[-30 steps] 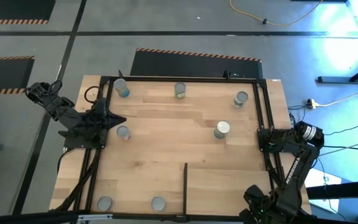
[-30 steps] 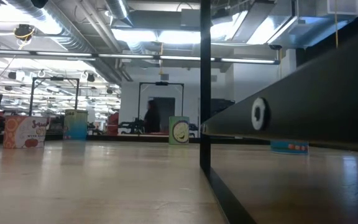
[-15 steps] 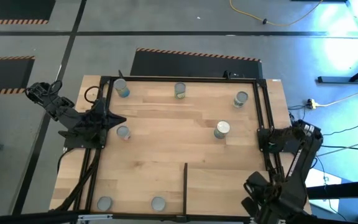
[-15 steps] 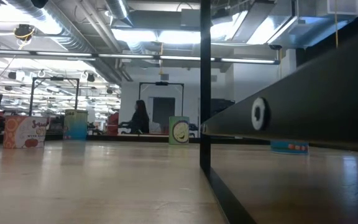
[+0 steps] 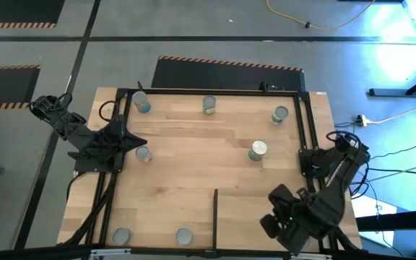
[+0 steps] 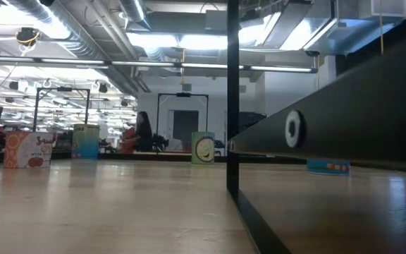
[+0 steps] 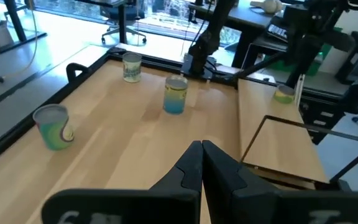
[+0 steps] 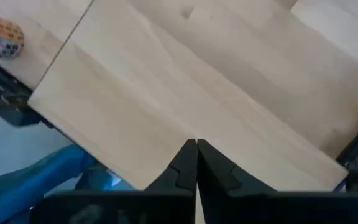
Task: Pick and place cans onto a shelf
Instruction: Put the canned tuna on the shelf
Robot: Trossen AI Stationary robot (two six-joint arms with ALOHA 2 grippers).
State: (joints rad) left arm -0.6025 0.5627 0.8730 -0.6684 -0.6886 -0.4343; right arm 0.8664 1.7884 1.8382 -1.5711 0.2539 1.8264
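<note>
Wooden tabletop (image 5: 193, 173) ringed by a black frame (image 5: 208, 92), eight cans (image 5: 258, 149) scattered well apart, shelf (image 5: 255, 217) behind a black divider bar (image 5: 215, 217), right gripper (image 8: 196, 148) closed above it, left gripper (image 7: 202, 149) closed at the left edge.

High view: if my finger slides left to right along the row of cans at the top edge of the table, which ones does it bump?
blue-sided corner can → middle can → right-hand can
</note>
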